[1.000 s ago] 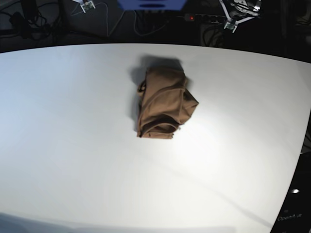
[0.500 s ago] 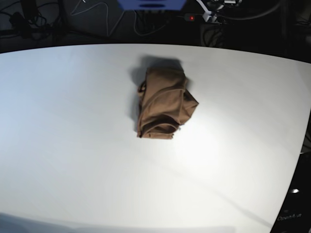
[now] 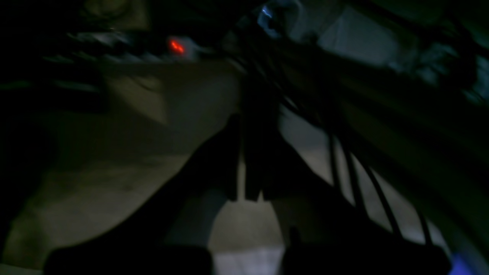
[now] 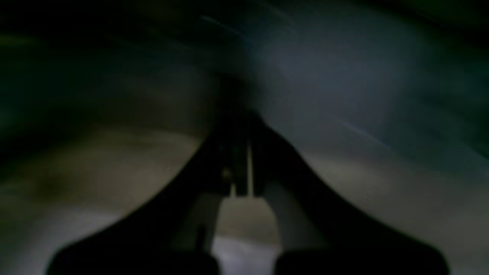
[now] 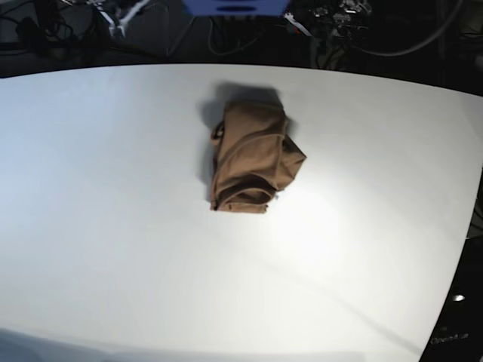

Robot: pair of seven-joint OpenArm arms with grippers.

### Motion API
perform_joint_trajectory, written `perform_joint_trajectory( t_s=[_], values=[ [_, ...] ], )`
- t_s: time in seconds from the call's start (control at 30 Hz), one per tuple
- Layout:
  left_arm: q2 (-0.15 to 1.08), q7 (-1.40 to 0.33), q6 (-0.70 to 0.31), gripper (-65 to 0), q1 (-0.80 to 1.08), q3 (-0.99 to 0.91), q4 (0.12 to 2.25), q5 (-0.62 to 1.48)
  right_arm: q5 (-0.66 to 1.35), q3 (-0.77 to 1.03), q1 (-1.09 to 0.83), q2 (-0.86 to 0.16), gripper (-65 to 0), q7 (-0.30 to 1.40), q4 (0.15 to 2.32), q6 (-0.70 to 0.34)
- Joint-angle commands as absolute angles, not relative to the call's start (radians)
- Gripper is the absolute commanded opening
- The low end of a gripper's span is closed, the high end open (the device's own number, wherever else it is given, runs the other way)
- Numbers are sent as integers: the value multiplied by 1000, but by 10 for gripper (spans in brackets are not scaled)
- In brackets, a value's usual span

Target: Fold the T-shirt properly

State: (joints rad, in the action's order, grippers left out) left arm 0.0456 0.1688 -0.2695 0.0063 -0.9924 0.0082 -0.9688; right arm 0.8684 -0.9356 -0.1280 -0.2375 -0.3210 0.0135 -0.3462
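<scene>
**Q:** Left wrist view first: what shows?

**A:** Dark and blurred. My left fingers point(image 3: 244, 194) stand pressed together with nothing between them, pointed off the desk toward cables and one red light point(image 3: 176, 46). No cloth in sight.

**Q:** And the right wrist view?

**A:** Much the same, blurrier. My right fingers point(image 4: 240, 191) are drawn tight, empty. Beyond them only smeared grey and tan; I cannot tell what surface that is.

**Q:** The base view?

**A:** One T-shirt point(image 5: 253, 158), tan-brown, lies in a compact bundle on the white desk point(image 5: 113, 226), a little past its middle toward the far edge. Neither arm reaches over the desk. One shirt and no other thing on the desk; two sets of fingers, both closed on nothing.

**Q:** How would it handle?

**A:** I judge it light, thin and limp: it will sag and slide open if lifted by one point. The bundle looks uneven, with a lobe sticking out on the view's right. I would pinch a visible hem or seam edge, one with each set of fingers.
</scene>
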Motion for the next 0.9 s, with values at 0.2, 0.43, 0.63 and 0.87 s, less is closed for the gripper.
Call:
perform_joint_trajectory(
  t_s=[0.2,0.43,0.63,0.87],
  values=[
    [5,240,-283,-624,-21,-992,41,-966,869,-934,-50,-147,-641,-352,27,-272],
    [4,354,-268,-624,-19,-997,39,-963,871,-932,-27,-143,-641,-357,1,-130],
    [4,424,-101,-624,-21,-992,28,-972,924,-909,-25,-143,-641,-355,1,-111],
    [-1,424,-102,-624,-19,-992,27,-969,924,-909,-22,-143,-641,-357,1,-111]
  ],
)
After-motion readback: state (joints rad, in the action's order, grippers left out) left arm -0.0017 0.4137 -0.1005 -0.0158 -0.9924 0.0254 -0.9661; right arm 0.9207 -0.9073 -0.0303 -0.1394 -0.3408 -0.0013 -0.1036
